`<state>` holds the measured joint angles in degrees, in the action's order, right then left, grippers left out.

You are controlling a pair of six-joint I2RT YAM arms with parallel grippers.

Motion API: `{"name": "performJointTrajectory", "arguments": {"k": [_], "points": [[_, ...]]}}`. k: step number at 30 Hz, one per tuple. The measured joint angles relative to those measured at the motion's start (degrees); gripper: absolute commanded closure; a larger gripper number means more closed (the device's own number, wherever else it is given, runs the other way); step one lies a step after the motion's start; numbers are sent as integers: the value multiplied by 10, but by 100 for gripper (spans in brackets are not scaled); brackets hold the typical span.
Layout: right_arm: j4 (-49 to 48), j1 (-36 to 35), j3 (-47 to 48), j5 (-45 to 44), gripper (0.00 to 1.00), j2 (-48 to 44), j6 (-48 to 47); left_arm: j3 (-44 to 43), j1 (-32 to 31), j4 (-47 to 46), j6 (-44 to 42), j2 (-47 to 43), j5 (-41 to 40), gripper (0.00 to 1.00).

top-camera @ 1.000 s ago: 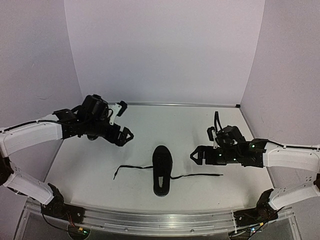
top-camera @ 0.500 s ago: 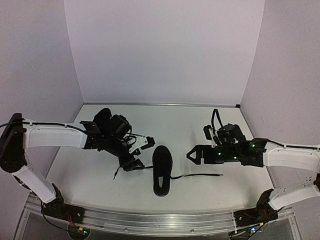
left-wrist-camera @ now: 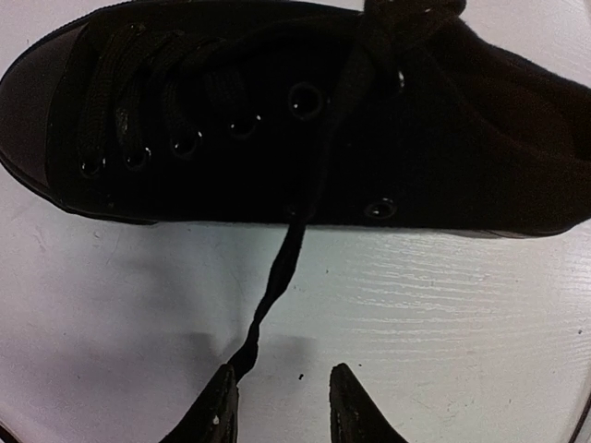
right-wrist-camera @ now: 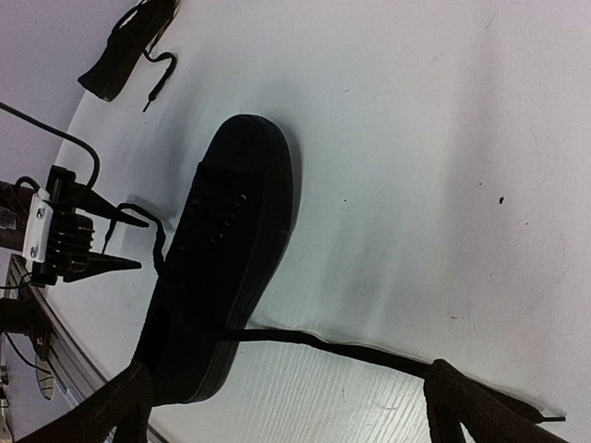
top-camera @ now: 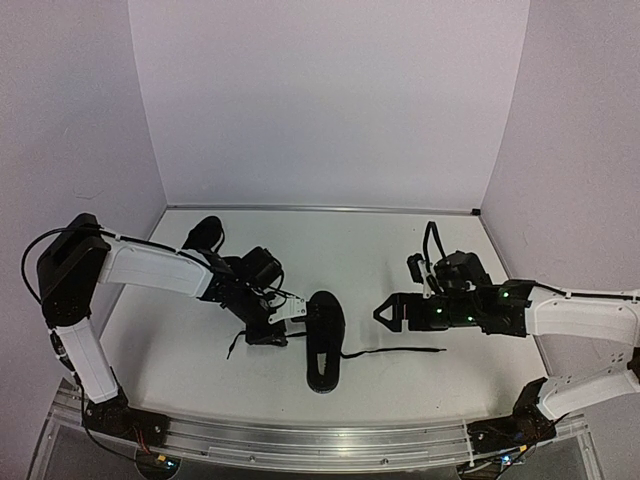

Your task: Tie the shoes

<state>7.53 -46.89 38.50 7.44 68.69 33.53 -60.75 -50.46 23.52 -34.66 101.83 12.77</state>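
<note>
Shoe (top-camera: 324, 340) lies mid-table, untied, laces splayed to both sides; left gripper (left-wrist-camera: 282, 371) low beside it, jaws narrow but gapped, left lace (left-wrist-camera: 275, 277) against one finger, likely for a pinch; right gripper (right-wrist-camera: 292, 369) wide, straddling right lace (right-wrist-camera: 351, 351); second shoe (top-camera: 205, 232) far back-left.

A shoe (top-camera: 324, 340) sits on the surface (top-camera: 400, 250) toward the near edge, its laces (top-camera: 400, 351) trailing out both sides. The left gripper (top-camera: 285, 325) crowds its left side. A second shoe (top-camera: 204, 233) blocks the far left corner. Open room runs along the far edge.
</note>
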Motion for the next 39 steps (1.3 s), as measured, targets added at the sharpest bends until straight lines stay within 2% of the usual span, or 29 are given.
{"name": "performJointTrajectory", "arguments": {"k": [17, 22, 30, 33, 37, 39], "points": [[-2, 0, -4, 0, 2, 0, 4, 0, 13, -34, -38, 26, -20, 78], [-2, 0, -4, 1, 2, 0, 4, 0, 13, -42, -44, 32, -23, 84], [-2, 0, -4, 1, 2, 0, 4, 0, 13, -41, -46, 43, -24, 82], [-2, 0, -4, 1, 2, 2, 4, 0, 13, -41, -46, 43, -24, 87], [-2, 0, -4, 2, 2, 7, 4, 0, 13, -41, -45, 44, -24, 98], [-2, 0, -4, 2, 2, 10, 4, 0, 13, -41, -43, 44, -24, 100]]}}
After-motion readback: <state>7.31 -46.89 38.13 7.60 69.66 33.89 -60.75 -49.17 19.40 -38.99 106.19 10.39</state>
